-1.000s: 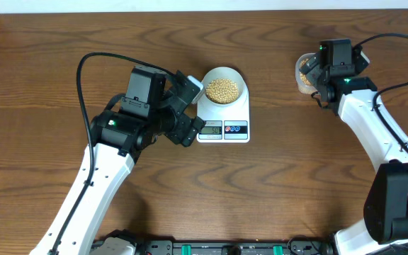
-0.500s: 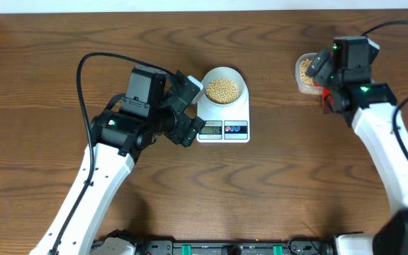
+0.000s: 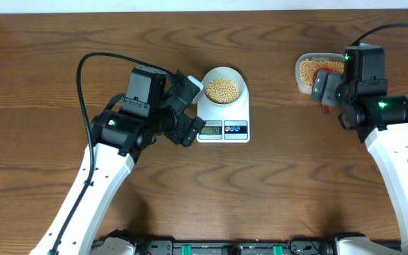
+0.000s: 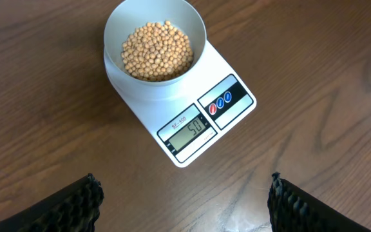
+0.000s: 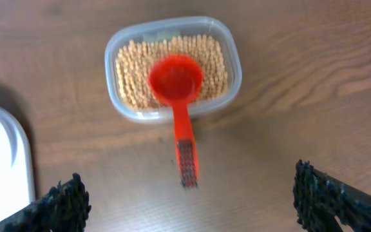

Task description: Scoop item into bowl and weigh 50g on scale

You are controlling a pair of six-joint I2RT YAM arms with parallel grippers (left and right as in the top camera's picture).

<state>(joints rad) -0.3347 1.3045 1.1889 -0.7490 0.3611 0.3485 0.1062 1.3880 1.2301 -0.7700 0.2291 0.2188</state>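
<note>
The left hand [image 4: 184, 193] hovers well above the bench [image 4: 327, 96] with its two fingers [image 4: 85, 200] spread wide apart and nothing between them. Just ahead of it, in line with the gap between the fingers, sits the scale [image 4: 234, 67], turned at an angle so that one corner points back at the hand. Its display [image 4: 192, 132] reads 50. The bowl [image 4: 192, 22] stands on the far part of the scale, upright, with a heap of beans [image 4: 156, 51] in its bottom.

The right hand [image 5: 189, 203] is well apart from the scale, off to its right. Its fingers [image 5: 66, 203] are also wide apart and grip nothing. Ahead of it lies the clear tub [image 5: 234, 61], nearly full of beans. The red scoop [image 5: 176, 80] rests cup-up on those beans, and its handle reaches back over the tub's near rim toward the hand, ending in the air short of the fingers without touching either. This view is somewhat blurred.
</note>
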